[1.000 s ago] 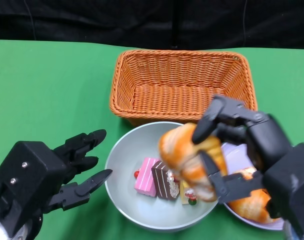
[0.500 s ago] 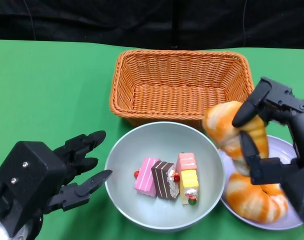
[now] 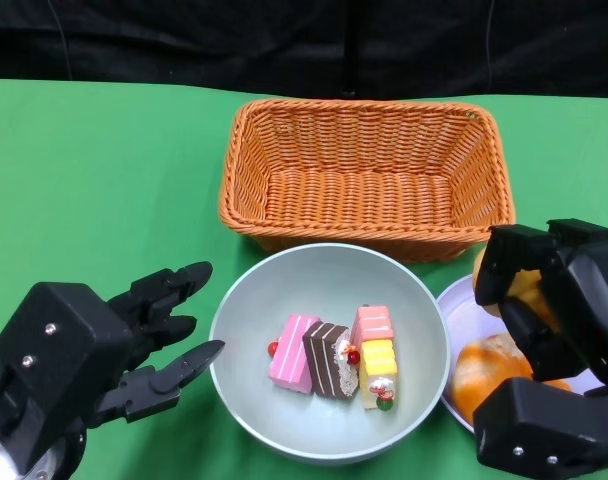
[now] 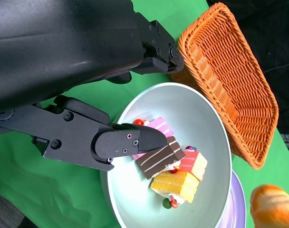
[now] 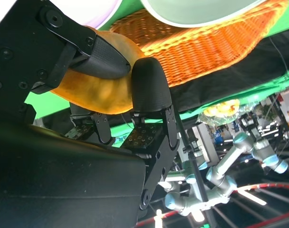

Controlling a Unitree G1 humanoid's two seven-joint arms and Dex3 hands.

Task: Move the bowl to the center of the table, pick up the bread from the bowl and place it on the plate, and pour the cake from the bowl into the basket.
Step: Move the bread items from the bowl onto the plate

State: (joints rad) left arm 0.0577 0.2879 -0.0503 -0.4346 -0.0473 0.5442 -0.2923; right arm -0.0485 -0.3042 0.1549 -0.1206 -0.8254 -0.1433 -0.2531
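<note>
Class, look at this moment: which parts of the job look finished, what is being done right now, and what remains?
Done: the bowl sits mid-table before the basket, and one bread lies on the plate. In hand: the right hand grips a second bread over the plate. Left: releasing it, then pouring the cake pieces into the basket. The left hand waits open beside the bowl.

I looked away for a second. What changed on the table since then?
The right robot hand carried a bread from above the bowl rightward and down to the plate, gripping it throughout; another bread already lies there. The cakes, basket and left robot hand stayed put.
</note>
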